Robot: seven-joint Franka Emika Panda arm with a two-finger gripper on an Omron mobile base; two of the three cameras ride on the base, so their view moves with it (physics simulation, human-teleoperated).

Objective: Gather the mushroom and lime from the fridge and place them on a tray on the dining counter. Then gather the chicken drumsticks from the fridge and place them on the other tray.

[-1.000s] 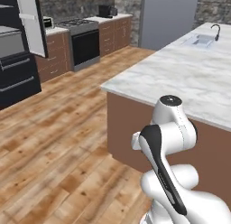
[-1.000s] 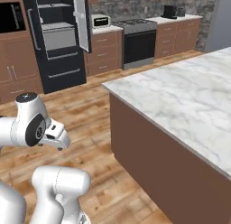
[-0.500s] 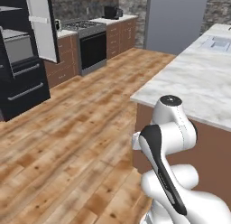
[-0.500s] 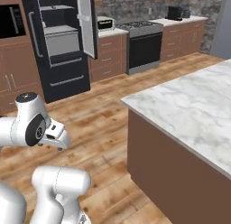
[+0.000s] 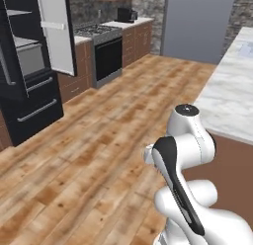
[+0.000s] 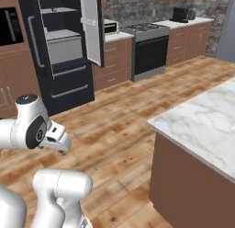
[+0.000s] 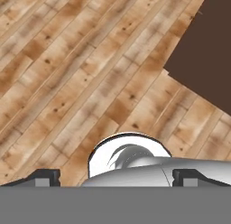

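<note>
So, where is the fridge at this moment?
The fridge stands at the upper left of the right base view with its door open, left of the stove, across the wooden floor.

folded arm, gripper wide open

fridge: 1 | stove: 1 | marble counter: 1

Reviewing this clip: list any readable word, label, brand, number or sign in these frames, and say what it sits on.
None: no readable text in any view.
Fridge, door open: no badge or label visible.
Stove: control panel too small to show any markings.
Microwave: no lettering can be made out.
Marble counter and wood floor: only surface pattern.
</note>
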